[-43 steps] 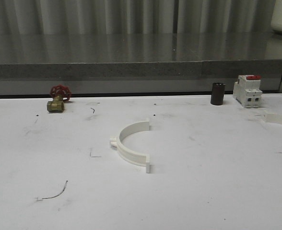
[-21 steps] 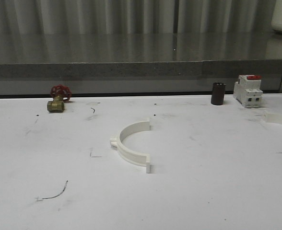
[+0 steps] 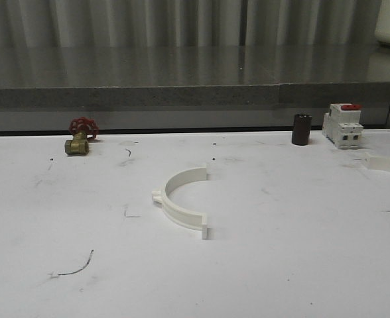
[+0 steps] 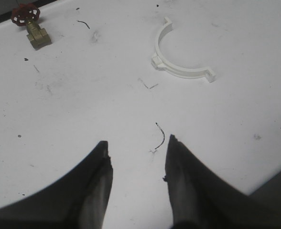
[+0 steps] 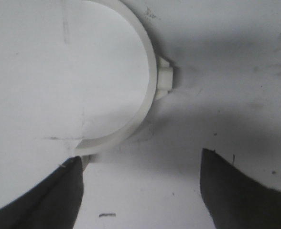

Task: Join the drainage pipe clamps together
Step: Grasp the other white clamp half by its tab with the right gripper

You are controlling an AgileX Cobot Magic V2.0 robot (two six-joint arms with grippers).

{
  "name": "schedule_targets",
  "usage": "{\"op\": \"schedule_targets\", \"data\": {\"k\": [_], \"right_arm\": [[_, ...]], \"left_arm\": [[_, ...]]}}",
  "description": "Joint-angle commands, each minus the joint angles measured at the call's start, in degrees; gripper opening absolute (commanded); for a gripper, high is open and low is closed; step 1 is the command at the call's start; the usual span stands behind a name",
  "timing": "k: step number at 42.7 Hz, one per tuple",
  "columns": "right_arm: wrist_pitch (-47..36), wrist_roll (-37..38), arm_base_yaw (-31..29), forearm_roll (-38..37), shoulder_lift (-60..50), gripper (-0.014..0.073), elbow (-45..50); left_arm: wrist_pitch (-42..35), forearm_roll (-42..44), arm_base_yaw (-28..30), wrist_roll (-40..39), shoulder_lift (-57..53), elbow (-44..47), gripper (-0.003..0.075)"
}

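Two separate clamp halves [image 3: 182, 199] [image 3: 386, 163]

White table [image 3: 301, 265] carries two clamp halves [image 3: 182, 199] [image 3: 387, 163], valve [image 3: 80, 136], black cylinder [image 3: 301, 129], breaker [image 3: 342, 126].

- Bare counter [image 3: 301, 265] is seen all around the middle clamp [image 3: 182, 202].
- The far edge is occupied by a valve [image 3: 81, 136], a black cylinder [image 3: 301, 129] and a breaker [image 3: 343, 126].
- A second clamp [image 3: 386, 164] lies at the right edge.

Clamp halves [image 3: 182, 202] [image 5: 145, 90]: white matt plastic. Table [image 3: 301, 265]: white, scuffed. Valve [image 3: 79, 140]: brass.
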Motion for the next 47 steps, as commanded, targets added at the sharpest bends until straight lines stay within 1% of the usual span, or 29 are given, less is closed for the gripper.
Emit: {"op": "schedule_targets", "data": {"k": [1,4,8,14,20,26,27,32,35,45,47], "right_arm": [[-4.9,-0.9,-0.4,-0.5,0.3,0.0540,-1.9],[-7.0,-0.9,-0.4,-1.3,2.0,0.0540,-2.0],[-7.4,-0.9,-0.4,-1.9,4.4,0.0540,-3.7],[-6.5,-0.8,-0.4,-2.0,8.1,0.0540,-6.9],[-3.8,-0.7,-0.4,-2.0,11.2,0.0540,-9.9],[-2.9,1.4,-0.4,-2.3,12.8,0.0537,-11.1],[-2.9,1.6,-0.4,-2.4,13.0,0.0526,-11.1],[-2.9,1.6,-0.4,-2.4,13.5,0.0384,-11.1],[-2.9,1.6,-0.4,-2.4,13.5,0.0328,-11.1],[-2.2,1.8,-0.4,-2.4,13.5,0.0192,-11.1],[-2.1,1.9,-0.4,-2.4,13.5,0.0176,-11.1]], "left_arm": [[-3.9,-0.4,0.0,0.1,-0.3,-1.4,0.0258],[-3.9,-0.4,0.0,0.1,-0.3,-1.4,0.0258],[-3.9,-0.4,0.0,0.1,-0.3,-1.4,0.0258],[-3.9,-0.4,0.0,0.1,-0.3,-1.4,0.0258],[-3.9,-0.4,0.0,0.1,-0.3,-1.4,0.0258],[-3.9,-0.4,0.0,0.1,-0.3,-1.4,0.0258],[-3.9,-0.4,0.0,0.1,-0.3,-1.4,0.0258],[-3.9,-0.4,0.0,0.1,-0.3,-1.4,0.0258],[-3.9,-0.4,0.0,0.1,-0.3,-1.4,0.0258],[-3.9,-0.4,0.0,0.1,-0.3,-1.4,0.0258],[-3.9,-0.4,0.0,0.1,-0.3,-1.4,0.0258]]}}
